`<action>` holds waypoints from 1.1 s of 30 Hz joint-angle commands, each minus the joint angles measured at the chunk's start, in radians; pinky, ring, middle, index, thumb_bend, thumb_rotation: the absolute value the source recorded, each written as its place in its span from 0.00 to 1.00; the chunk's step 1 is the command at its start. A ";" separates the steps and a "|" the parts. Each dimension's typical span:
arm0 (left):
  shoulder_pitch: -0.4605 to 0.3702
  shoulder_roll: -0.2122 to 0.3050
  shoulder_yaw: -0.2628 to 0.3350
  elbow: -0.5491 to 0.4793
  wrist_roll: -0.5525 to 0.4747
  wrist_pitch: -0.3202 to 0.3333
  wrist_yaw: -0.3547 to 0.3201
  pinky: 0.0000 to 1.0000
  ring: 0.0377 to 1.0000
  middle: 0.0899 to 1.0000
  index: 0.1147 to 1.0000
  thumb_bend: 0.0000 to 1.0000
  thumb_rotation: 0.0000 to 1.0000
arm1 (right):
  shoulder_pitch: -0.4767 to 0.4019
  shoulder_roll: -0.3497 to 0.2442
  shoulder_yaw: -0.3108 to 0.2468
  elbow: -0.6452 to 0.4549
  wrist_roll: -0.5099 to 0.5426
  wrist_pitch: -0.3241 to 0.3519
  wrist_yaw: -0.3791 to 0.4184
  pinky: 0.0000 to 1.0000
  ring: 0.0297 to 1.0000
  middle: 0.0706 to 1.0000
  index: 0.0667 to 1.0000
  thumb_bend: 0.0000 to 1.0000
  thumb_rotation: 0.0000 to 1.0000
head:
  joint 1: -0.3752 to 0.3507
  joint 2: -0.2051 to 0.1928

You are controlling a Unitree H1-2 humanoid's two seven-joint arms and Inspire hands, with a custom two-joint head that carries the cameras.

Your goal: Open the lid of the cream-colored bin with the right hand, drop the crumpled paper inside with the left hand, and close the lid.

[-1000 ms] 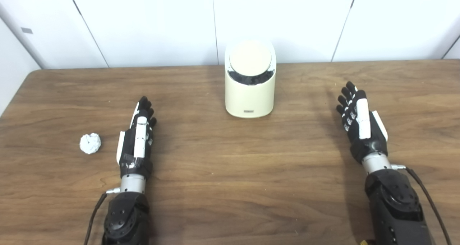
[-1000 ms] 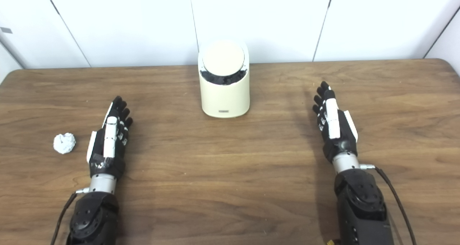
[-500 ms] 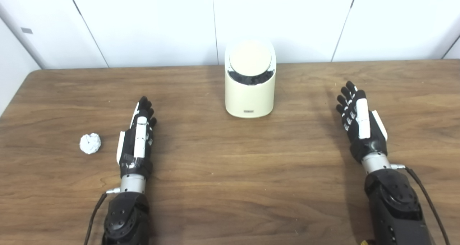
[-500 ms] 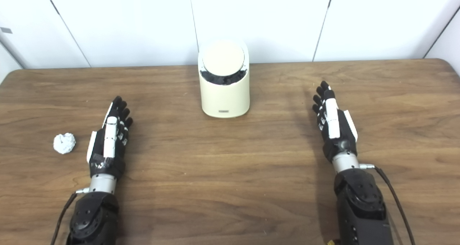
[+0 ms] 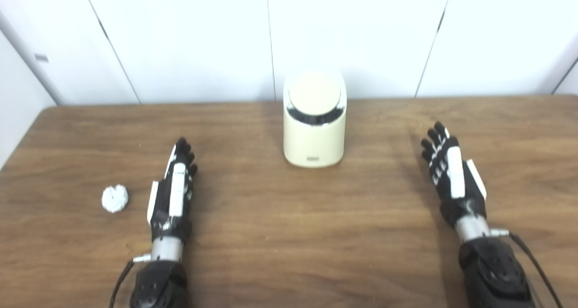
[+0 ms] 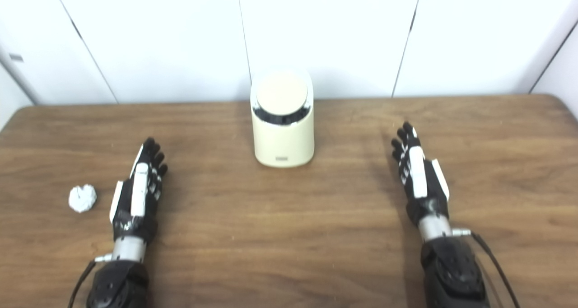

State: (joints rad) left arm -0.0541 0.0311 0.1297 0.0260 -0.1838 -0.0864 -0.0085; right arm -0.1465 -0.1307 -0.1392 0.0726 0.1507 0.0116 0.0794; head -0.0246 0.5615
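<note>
Left eye view blurs both flat, empty, spread hands: left hand (image 5: 173, 194), right hand (image 5: 450, 177).

You looked down on a brown wood-grain desk (image 5: 280, 235) that filled the lower frame, its rounded corners showing at 10 and 2 o'clock. Behind it, from 9 through 12 to 3 o'clock, stood a white panelled wall (image 5: 189, 37) divided by thin dark seams. The light was even and soft.
</note>
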 commanded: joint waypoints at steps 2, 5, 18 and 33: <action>0.013 -0.017 -0.012 0.066 0.021 -0.050 -0.001 1.00 1.00 0.99 0.99 0.42 0.84 | -0.016 -0.017 -0.004 0.008 0.014 -0.038 0.016 1.00 0.96 0.99 1.00 0.53 1.00 | 0.008 -0.020; 0.014 -0.020 -0.013 0.074 0.028 -0.060 -0.001 1.00 0.99 0.99 1.00 0.40 0.85 | -0.012 -0.023 0.001 0.011 0.011 -0.051 0.024 1.00 0.97 0.99 1.00 0.54 1.00 | 0.011 -0.033; 0.015 -0.026 -0.029 0.119 0.024 -0.120 -0.022 1.00 1.00 1.00 1.00 0.36 0.83 | -0.071 -0.062 -0.004 0.050 0.019 -0.086 0.049 1.00 1.00 1.00 1.00 0.65 1.00 | 0.028 -0.078; 0.015 -0.039 -0.039 0.144 0.035 -0.145 -0.017 1.00 1.00 1.00 1.00 0.31 0.74 | -0.272 -0.141 0.064 0.037 -0.108 -0.015 0.046 1.00 0.99 1.00 1.00 0.74 0.95 | 0.031 -0.111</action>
State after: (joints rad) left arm -0.0863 0.0214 0.1087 0.0892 -0.1497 -0.2077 -0.0171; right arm -0.3825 -0.2547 -0.0775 0.1483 0.0548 -0.0024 0.1210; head 0.0061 0.4510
